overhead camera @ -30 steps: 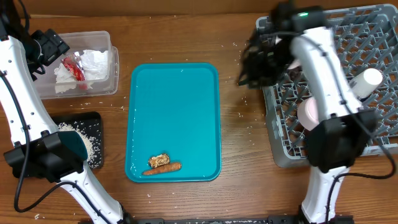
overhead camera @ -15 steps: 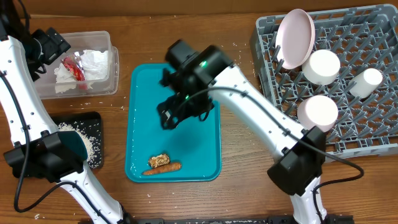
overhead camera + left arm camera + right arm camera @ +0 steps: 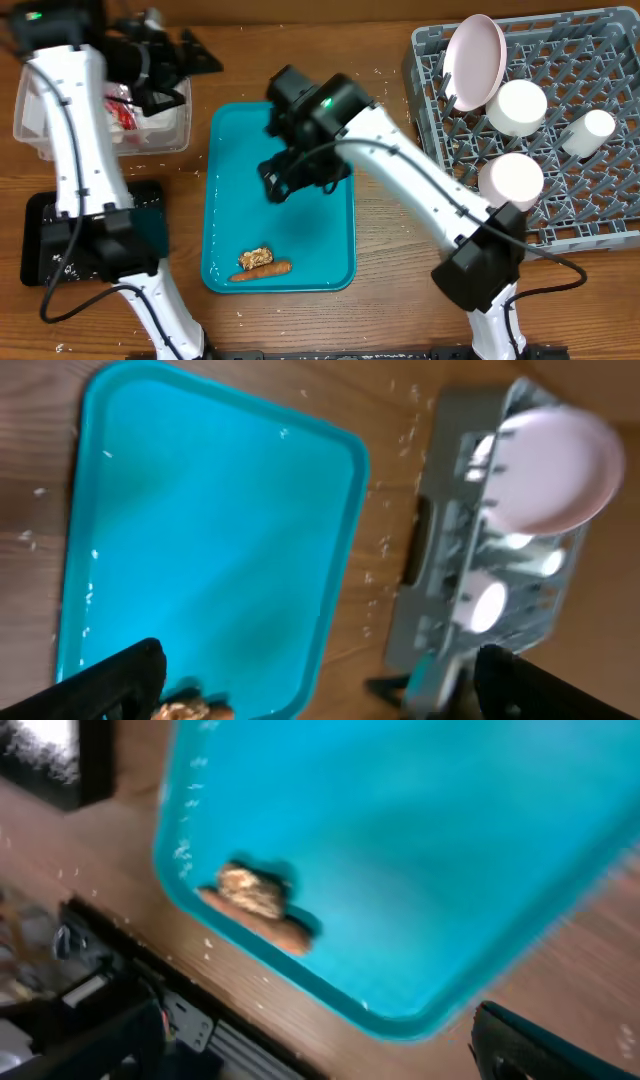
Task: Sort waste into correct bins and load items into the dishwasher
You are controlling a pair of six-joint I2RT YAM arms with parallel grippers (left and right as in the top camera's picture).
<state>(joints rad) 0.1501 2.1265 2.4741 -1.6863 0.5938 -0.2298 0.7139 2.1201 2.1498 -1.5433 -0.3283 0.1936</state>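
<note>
Squarely over teal tray (image 3: 240,150), right claw (image 3: 298,183), fingers (image 3: 530,1040) wide apart.

One teal tray (image 3: 240,200), one rack (image 3: 600,60), one pink plate (image 3: 475,60), three white vessels (image 3: 520,105).

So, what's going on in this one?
Clearing up is midway. The right arm hangs over the teal tray, jaws open and empty; the carrot piece and nut-like lump lie at its near end. The left arm is at the clear tub, jaws open. The pink plate stands in the dish rack.

left gripper (image 3: 320,656) splayed, right gripper (image 3: 318,1016) splayed
</note>
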